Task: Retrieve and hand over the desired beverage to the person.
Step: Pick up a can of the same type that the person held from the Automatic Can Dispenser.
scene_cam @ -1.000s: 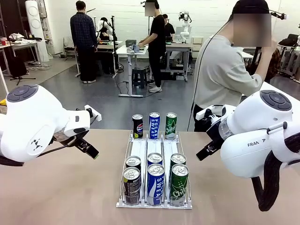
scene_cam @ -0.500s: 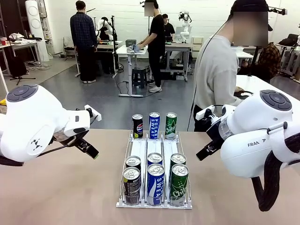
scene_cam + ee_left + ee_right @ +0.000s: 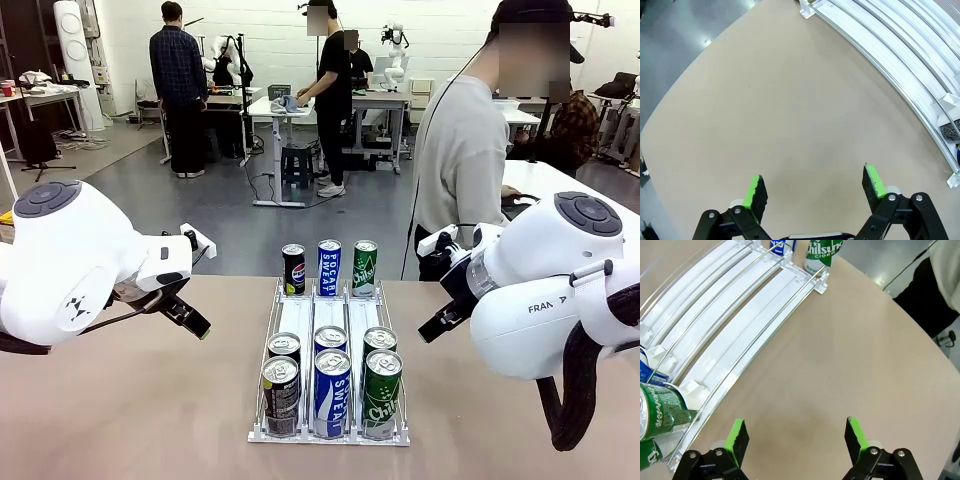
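Here, two white robot arms flank a beige table (image 3: pixel 130 400). Near the left edge, the left pincer (image 3: pixel 813 177) hangs above bare tabletop with its green-padded fingers spread wide.

In the middle of the table stands a white rack (image 3: pixel 330 312) with three lanes running from the near edge toward the far edge. It carries nine upright cans (image 3: pixel 332 390), none of them touched by either arm. The left lane has black cans, the middle lane blue ones and the right lane green ones. In each lane two cans stand one behind the other at the near end, and one stands alone at the far end. The stretch of lane between them is bare.

Near the right edge, the right pincer (image 3: pixel 796 425) hangs just beside the rack's green lane, also spread wide over bare tabletop.

Beyond the far edge, toward the right corner, the person (image 3: pixel 465 160) stands side-on in a light grey top and dark cap, well apart from the cans.
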Action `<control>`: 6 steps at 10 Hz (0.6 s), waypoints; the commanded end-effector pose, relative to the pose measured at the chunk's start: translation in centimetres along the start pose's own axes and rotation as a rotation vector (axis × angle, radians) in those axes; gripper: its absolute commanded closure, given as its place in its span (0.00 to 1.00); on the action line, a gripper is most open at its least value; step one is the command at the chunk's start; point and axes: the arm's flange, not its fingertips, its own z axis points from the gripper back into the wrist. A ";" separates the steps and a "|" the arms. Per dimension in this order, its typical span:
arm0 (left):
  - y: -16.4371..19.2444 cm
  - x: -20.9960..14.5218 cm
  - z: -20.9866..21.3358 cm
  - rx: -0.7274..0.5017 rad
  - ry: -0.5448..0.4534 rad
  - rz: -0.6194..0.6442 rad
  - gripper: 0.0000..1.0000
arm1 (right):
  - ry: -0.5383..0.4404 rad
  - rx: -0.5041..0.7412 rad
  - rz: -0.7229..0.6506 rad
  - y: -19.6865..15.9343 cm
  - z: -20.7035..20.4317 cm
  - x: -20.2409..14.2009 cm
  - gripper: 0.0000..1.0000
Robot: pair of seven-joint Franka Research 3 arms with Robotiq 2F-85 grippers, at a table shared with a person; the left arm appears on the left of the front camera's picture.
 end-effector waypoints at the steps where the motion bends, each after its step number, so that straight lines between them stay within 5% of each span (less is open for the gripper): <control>1: 0.0 0.0 0.0 0.000 0.000 0.000 0.00 | -0.001 0.000 -0.001 0.0 0.0 0.0 0.00; 2: 0.0 0.0 0.0 0.000 0.000 0.000 0.00 | 0.000 0.000 0.000 0.0 0.0 0.0 0.00; 6: 2.7 8.0 15.2 0.080 -0.030 -0.145 0.00 | -0.004 -0.134 -0.059 -4.1 16.7 8.3 0.00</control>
